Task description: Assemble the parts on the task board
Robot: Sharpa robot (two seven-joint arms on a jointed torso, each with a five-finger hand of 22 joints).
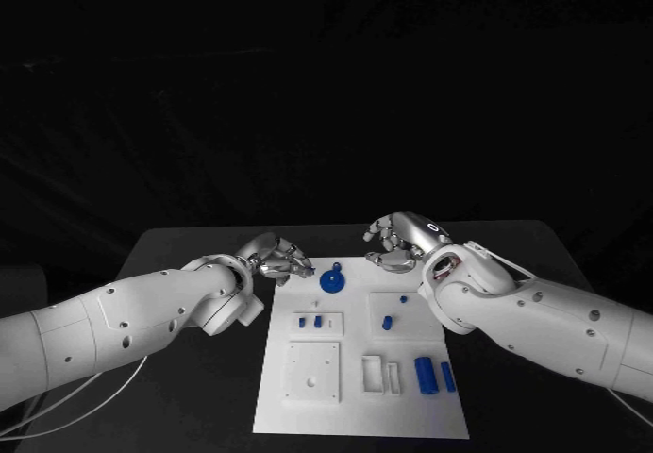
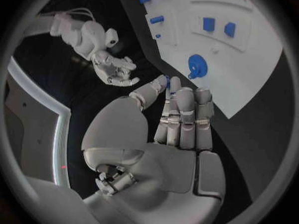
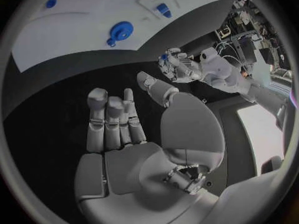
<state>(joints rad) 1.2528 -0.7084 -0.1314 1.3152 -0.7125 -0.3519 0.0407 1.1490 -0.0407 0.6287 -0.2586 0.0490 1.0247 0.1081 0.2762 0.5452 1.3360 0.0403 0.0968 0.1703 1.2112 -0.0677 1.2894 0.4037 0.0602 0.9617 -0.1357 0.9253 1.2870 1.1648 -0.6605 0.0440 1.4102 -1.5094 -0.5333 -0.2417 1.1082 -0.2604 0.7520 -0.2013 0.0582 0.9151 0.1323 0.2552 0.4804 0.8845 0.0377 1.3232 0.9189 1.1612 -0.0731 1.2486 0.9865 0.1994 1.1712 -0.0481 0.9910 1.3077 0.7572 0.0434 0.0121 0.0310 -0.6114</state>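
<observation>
The white task board (image 1: pixel 360 415) lies mid-table, and its far end appears in the wrist views (image 2: pixel 249 69) (image 3: pixel 74 30). A round blue part (image 1: pixel 332 279) (image 2: pixel 196 65) (image 3: pixel 120 31) rests near its far edge. Small blue pegs (image 1: pixel 310 322) (image 1: pixel 387 323) stand mid-board, and two blue cylinders (image 1: pixel 434 374) lie at the near right. My left hand (image 1: pixel 279 257) (image 2: pixel 181 119) (image 3: pixel 181 67) hovers at the board's far left corner, pinching a small blue part (image 2: pixel 167 79) (image 3: pixel 164 57) between thumb and fingertip. My right hand (image 1: pixel 399 241) (image 3: pixel 118 124) (image 2: pixel 115 67) hangs over the far right corner, fingers loosely curved, holding nothing.
A raised white square block (image 1: pixel 313 371) and narrow white slots (image 1: pixel 381 373) occupy the board's near half. Black table (image 1: pixel 177 250) surrounds the board on all sides, with the two arms flanking it.
</observation>
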